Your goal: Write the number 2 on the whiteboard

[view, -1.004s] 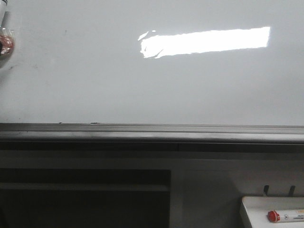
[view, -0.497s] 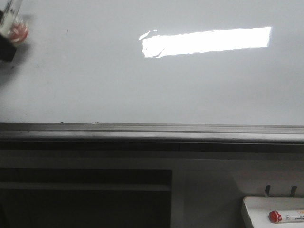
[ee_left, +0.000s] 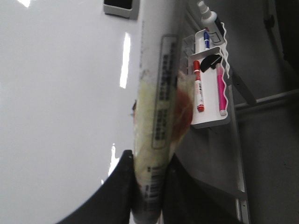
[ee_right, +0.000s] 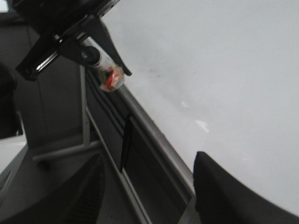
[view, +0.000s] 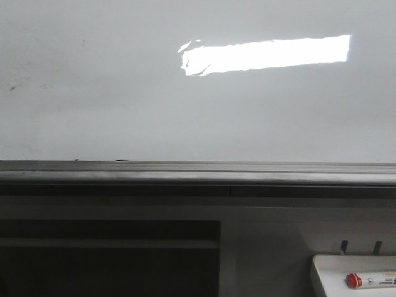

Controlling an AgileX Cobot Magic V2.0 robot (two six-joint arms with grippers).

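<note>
The whiteboard [view: 185, 111] fills the upper front view, glossy, with a bright glare patch and a grey rail [view: 198, 172] below it. No number 2 shows on it, only small dark specks at the left. My left gripper [ee_left: 148, 161] is shut on a white labelled marker [ee_left: 156, 107] whose red-tinted end points along the board [ee_left: 60, 93]. The right wrist view shows that gripper [ee_right: 100, 60] and the marker's end [ee_right: 111, 77] close to the board's [ee_right: 210, 56] lower edge. My right gripper [ee_right: 149, 186] is open and holds nothing. Neither gripper appears in the front view.
A small white tray [view: 328, 269] with a red-capped marker [view: 371, 280] sits at the lower right. In the left wrist view a white holder [ee_left: 209, 119] carries several markers, with a bottle [ee_left: 208, 14] and a dark eraser [ee_left: 119, 7] nearby.
The left gripper with the marker showed at the left edge of the front view, rose a little, and has now left that view.
</note>
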